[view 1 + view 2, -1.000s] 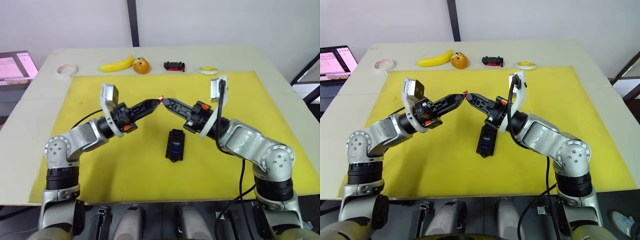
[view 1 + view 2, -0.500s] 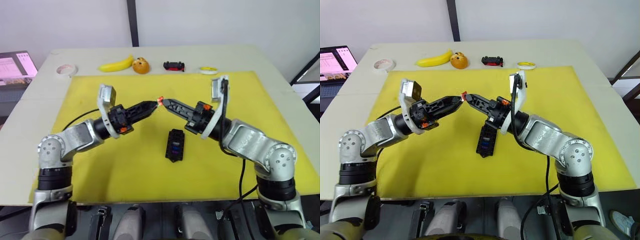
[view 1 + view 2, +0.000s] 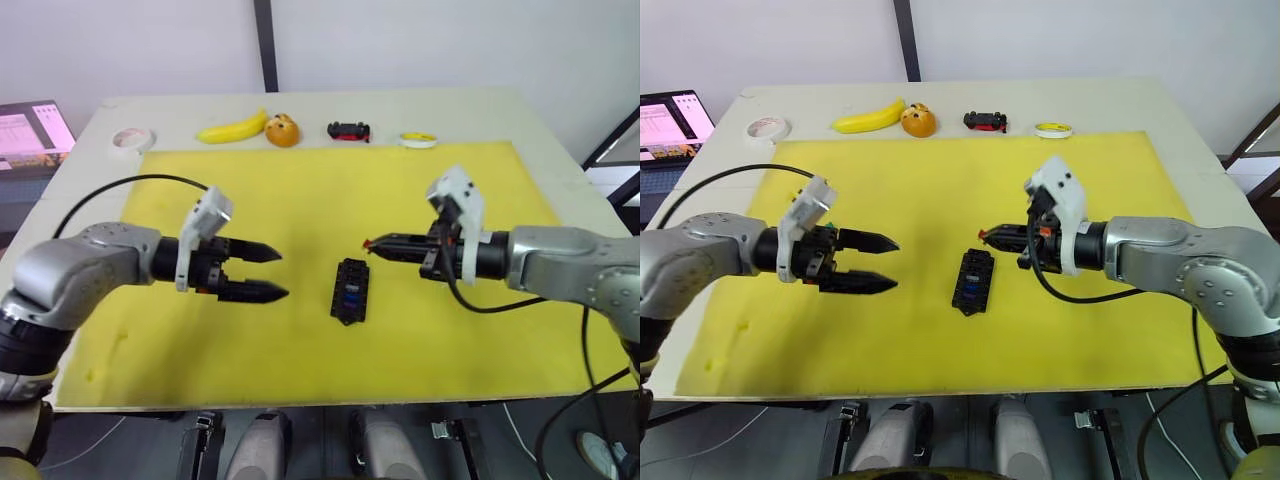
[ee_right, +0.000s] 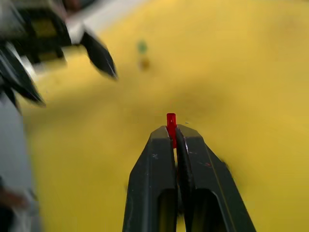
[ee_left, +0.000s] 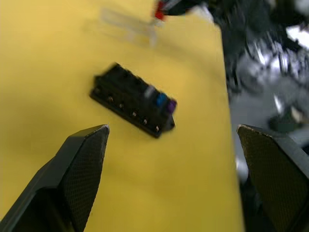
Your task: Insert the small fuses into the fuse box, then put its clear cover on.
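Both arms reach inward from the sides, forearms roughly level, tips facing each other and well apart. The left pincer (image 3: 268, 272) has its fingers spread wide and holds nothing. The right pincer (image 4: 172, 131) is closed, pinching a red fuse (image 4: 171, 121) at its tips.

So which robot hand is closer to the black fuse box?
Right. The right gripper, pinching a red fuse, hovers just past the fuse box at its far right corner. The left gripper, open, is farther off on the box's left.
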Controlling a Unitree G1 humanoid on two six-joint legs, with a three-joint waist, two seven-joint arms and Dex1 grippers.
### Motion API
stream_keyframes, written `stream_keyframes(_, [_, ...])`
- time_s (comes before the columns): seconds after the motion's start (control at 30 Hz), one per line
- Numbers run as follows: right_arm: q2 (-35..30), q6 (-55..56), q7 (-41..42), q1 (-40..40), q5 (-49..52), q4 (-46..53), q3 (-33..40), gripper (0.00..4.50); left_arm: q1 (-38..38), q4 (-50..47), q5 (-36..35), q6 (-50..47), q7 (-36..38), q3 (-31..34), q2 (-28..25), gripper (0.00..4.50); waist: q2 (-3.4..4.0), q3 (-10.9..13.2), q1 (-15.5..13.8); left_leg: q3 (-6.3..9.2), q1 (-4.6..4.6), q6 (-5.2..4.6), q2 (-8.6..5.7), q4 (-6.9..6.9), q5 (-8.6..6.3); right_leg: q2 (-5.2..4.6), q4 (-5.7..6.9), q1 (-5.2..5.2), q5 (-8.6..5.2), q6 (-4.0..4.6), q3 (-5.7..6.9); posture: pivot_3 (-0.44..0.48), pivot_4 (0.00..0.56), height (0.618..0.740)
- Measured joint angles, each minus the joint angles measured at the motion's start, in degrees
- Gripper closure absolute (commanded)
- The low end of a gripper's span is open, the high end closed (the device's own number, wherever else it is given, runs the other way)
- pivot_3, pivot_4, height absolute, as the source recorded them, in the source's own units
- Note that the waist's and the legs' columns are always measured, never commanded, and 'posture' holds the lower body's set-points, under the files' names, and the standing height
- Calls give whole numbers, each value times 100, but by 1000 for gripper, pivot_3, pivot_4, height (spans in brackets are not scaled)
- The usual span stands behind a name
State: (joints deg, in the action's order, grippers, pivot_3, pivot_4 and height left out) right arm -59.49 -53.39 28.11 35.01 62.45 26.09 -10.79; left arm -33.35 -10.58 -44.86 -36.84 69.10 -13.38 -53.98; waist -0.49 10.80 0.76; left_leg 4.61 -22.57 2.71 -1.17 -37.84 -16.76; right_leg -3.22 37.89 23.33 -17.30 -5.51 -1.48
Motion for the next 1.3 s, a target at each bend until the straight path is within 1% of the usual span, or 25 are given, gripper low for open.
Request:
stream_keyframes(0.13, [4, 513, 973, 109, -1430, 10, -679, 4500, -121, 351, 1195, 1225, 511, -415, 524, 53, -2, 2, 3, 1, -10, -6, 1, -6, -4, -6, -1, 4, 1, -2, 1, 0, 150, 740])
stream_keyframes(0.27, [180, 803, 1421, 131, -2267, -37, -899, 4500, -196, 664, 1846, 1772, 571, -575, 1005, 53, -3, 2, -4, 12, -53, -7, 1, -26, -4, -10, 2, 34, 2, -5, 11, 0, 150, 740])
stream_keyframes(0.4, [366, 930, 1682, 146, -2848, -117, -997, 4500, -228, 810, 2206, 2025, 578, -610, 1241, 53, -3, 2, 2, 8, -81, -6, -3, -36, -3, -18, 19, 70, 3, -6, 11, 0, 150, 740])
stream_keyframes(0.73, [772, 910, 2040, 216, -3517, -183, -995, 4500, -218, 819, 2568, 2096, 507, -602, 1614, 53, -3, 2, -2, 9, -81, -5, -4, -39, -2, -18, 24, 70, 3, -6, 13, 0, 150, 740])
stream_keyframes(1.3, [930, 816, 2349, 184, -4022, -261, -985, 4500, -102, 783, 2688, 2039, 441, -588, 1700, 53, -3, 2, 6, 10, -80, -2, -5, -44, -1, -18, 34, 70, 4, -6, 14, 0, 150, 740])
